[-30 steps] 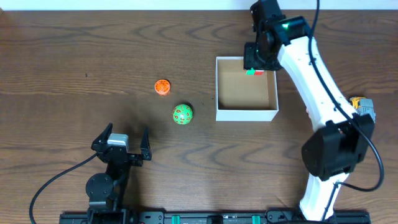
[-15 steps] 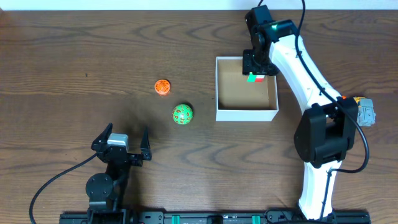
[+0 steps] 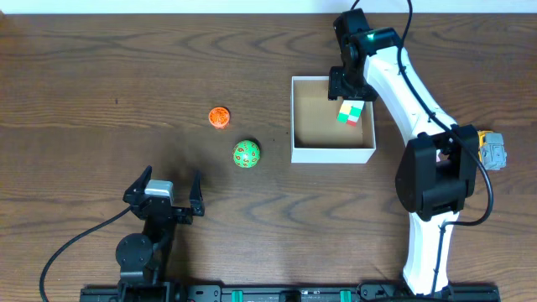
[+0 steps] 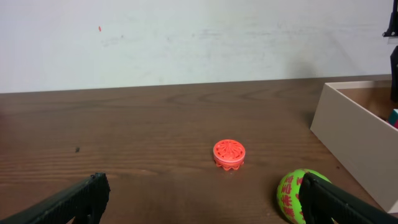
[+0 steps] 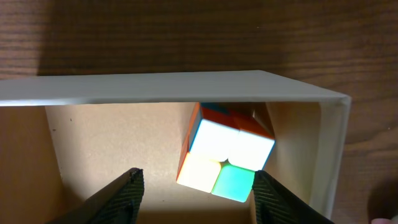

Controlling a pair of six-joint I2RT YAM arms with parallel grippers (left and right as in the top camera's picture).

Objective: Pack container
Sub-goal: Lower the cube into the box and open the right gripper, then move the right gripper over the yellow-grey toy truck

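The container, a white-walled box with a brown cardboard inside, sits right of centre; it also shows in the right wrist view and the left wrist view. A small colour cube lies in its far right corner, tilted in the right wrist view. My right gripper hovers over that corner, open, its fingers on either side of the cube without clamping it. My left gripper is open and empty near the front left.
An orange ridged disc and a green ball with red marks lie on the table left of the container. A yellow and grey toy lies at the right, by the right arm.
The right gripper, which held the cube over the container's far right corner, has opened. The cube has dropped into the container. The left arm has not moved.
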